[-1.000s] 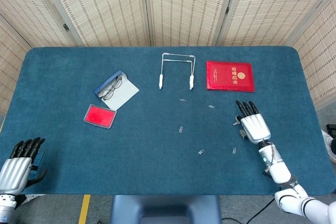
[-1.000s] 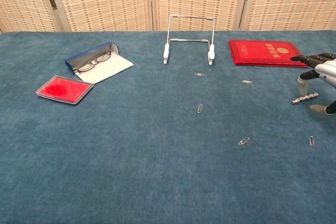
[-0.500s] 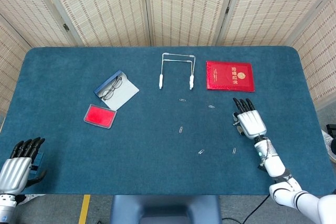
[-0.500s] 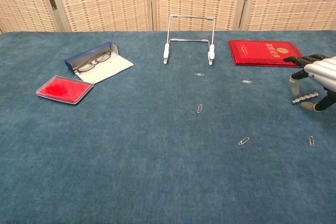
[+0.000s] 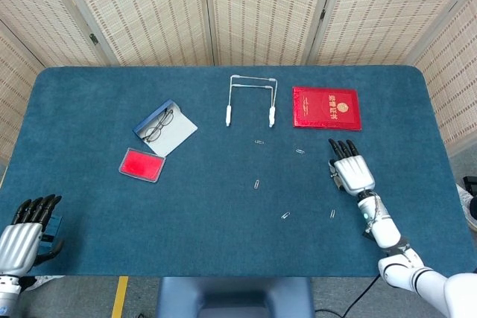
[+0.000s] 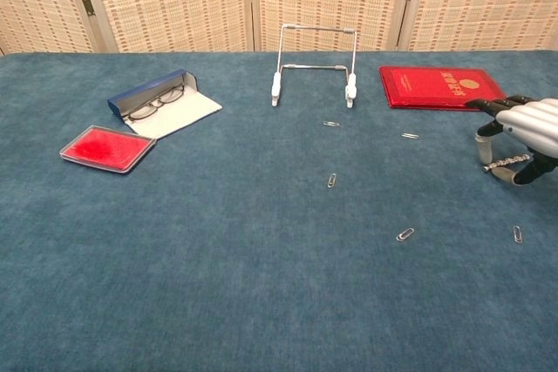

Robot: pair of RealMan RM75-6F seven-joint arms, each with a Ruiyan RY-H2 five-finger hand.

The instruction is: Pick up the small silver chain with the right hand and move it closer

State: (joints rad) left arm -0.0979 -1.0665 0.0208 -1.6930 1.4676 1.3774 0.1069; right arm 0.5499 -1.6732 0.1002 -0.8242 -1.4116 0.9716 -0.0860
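Head view, right robot hand (image 5: 352, 173): palm down on the blue surface (image 5: 223, 206), just near of the red booklet (image 5: 326, 107); it covers the chain.
Head view, left robot hand (image 5: 22, 240): over the table's near left corner, fingers loosely curled, holding nothing.
Chest view, chain (image 6: 507, 161): a short silver strand at the far right, under the right robot hand (image 6: 523, 132), between thumb and fingers.
Chest view, grip: cannot tell whether the fingers pinch the chain or only flank it.
Chest and head views: paperclip (image 6: 517, 233) lying just near of the chain.
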